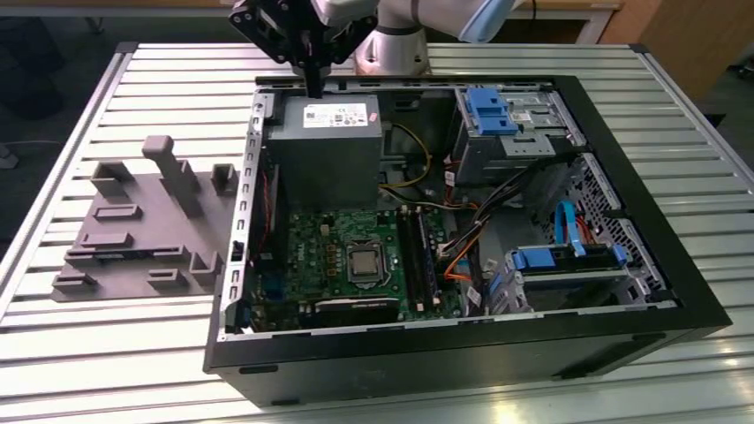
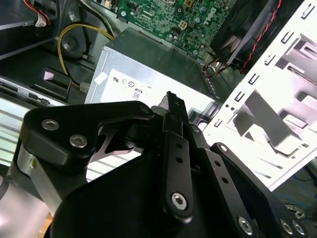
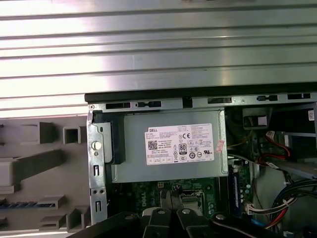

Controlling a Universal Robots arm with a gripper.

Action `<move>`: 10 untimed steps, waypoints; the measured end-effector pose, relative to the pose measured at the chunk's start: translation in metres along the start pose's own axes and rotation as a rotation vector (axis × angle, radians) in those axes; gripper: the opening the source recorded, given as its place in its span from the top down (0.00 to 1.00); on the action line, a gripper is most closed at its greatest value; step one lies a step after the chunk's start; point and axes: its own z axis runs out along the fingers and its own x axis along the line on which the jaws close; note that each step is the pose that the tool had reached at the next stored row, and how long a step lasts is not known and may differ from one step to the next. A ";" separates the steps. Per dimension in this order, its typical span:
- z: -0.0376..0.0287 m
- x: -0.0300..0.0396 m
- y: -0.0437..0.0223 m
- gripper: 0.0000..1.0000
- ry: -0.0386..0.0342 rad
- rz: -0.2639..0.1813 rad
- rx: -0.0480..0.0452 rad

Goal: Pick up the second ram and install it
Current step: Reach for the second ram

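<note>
The second ram (image 1: pixel 112 255) sits low in the gray fixture (image 1: pixel 177 177), at the exterior view's left, about mid-height in the frame. In the first wrist view its blue edge (image 3: pixel 27 204) shows in the same fixture. To its right in the exterior view stands the open computer case (image 1: pixel 659 265). At the top centre the gripper (image 1: pixel 316 88) hangs just above the silver power supply (image 1: pixel 324 141), well apart from the ram. Its fingers are pressed together and hold nothing.
</note>
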 end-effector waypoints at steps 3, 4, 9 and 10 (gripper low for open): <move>0.0000 0.0019 -0.0002 0.89 0.0000 0.000 -0.0001; 0.0000 0.0025 -0.0002 0.89 -0.0001 0.000 -0.0001; -0.0002 0.0058 -0.0004 0.89 0.0000 0.000 0.0000; -0.0002 0.0065 -0.0005 0.89 0.0000 0.000 0.0000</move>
